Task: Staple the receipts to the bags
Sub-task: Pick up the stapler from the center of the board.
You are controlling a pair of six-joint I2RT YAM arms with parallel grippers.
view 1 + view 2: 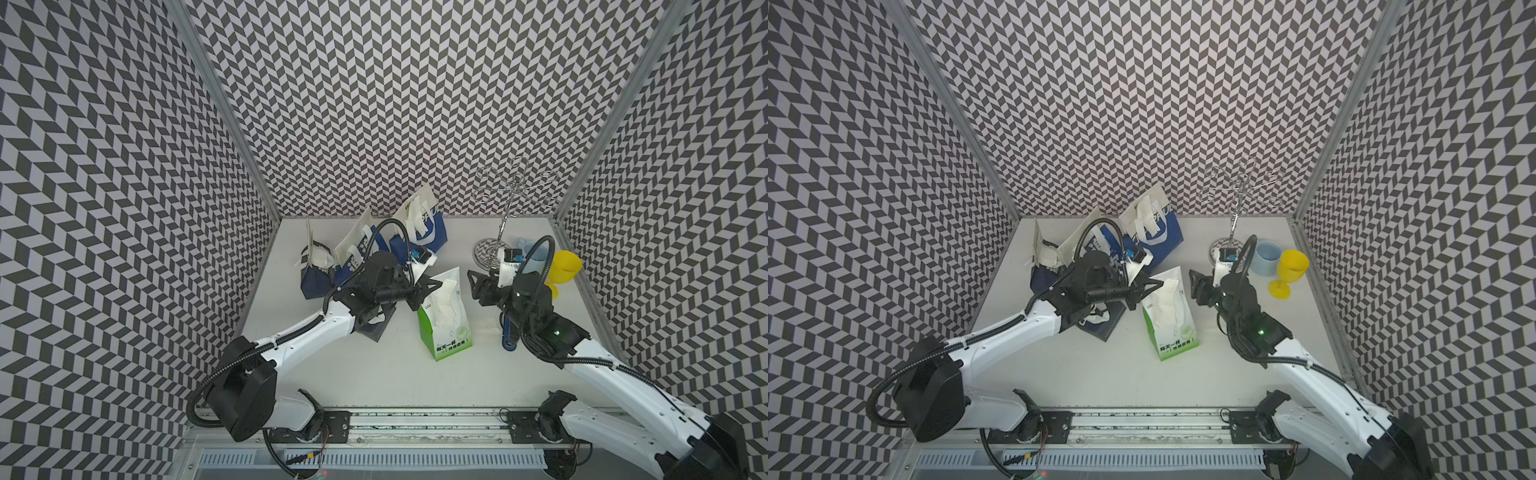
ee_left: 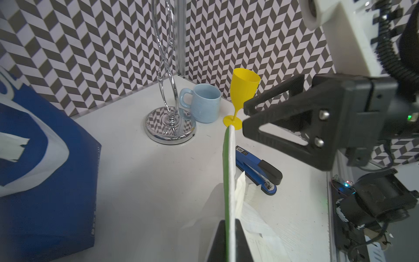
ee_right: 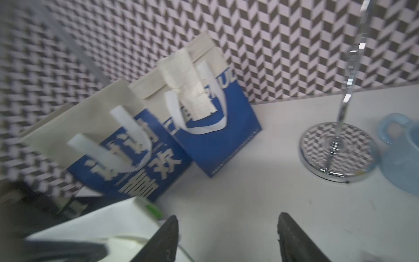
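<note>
Left gripper (image 2: 229, 229) clamps green bag (image 1: 446, 328), arm outstretched; right gripper (image 3: 227, 219) gapes, seemingly empty.

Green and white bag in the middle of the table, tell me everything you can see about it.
The green and white bag is a small paper carrier with a white upper face, green sides and a green lower band below dark lettering. It stands with its base on the white table, near the middle. A crinkled pale receipt lies against its front face. The left gripper is shut on its top edge, and the left wrist view shows that thin edge running between the jaws.
</note>
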